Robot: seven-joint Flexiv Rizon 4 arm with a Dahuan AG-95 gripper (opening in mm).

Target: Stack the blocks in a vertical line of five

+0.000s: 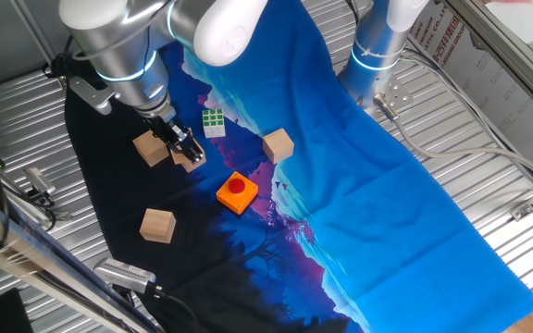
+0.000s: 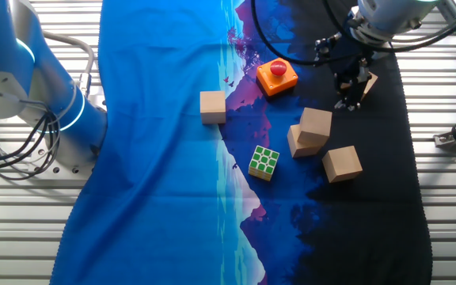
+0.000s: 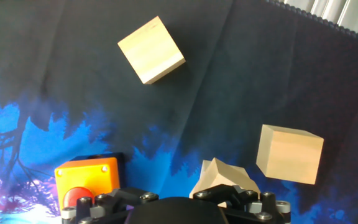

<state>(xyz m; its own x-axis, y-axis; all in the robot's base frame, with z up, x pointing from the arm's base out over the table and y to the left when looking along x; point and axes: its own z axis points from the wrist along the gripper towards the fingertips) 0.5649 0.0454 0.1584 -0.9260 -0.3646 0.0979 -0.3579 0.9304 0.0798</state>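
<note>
Evidently the open hand point(image 1: 185, 148) is above a level wooden cube point(image 3: 224, 180): light, rigid, smooth-faced; grip opposite flat faces squarely.

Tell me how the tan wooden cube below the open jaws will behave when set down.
The tan wooden cube looks rigid and probably light. On the soft cloth it should not roll or slide.

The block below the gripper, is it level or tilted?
Level: the block sits flat below the open fingers of the gripper.
</note>
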